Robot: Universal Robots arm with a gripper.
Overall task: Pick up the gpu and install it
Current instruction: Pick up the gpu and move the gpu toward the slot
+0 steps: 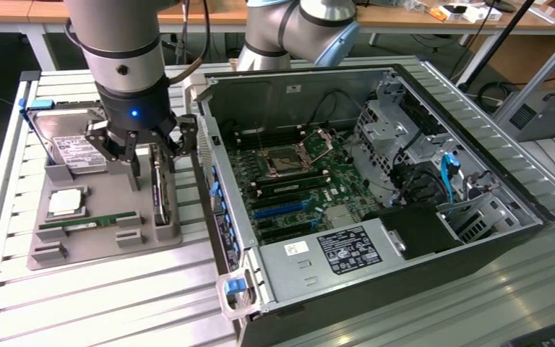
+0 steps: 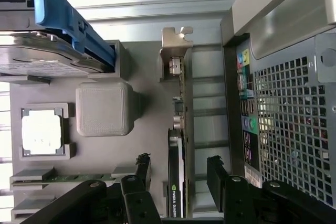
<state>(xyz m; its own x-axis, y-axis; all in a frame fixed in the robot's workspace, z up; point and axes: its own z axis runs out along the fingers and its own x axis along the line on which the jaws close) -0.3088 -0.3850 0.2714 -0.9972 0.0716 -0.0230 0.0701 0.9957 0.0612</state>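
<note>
end effector (image 2: pixel 178 165): spread, straddling the gpu (image 1: pixel 162 189), apart from it
gpu: upright along gray holder's (image 1: pixel 95 242) edge beside computer case (image 1: pixel 287 83)

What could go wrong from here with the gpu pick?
1. The gripper stands open with a finger on each side of the gpu, which stands on edge in the gray tray. An uneven close could tip or skew the thin card.
2. The computer case sits close beside the tray, so the finger on that side could clip it during the lift.
</note>
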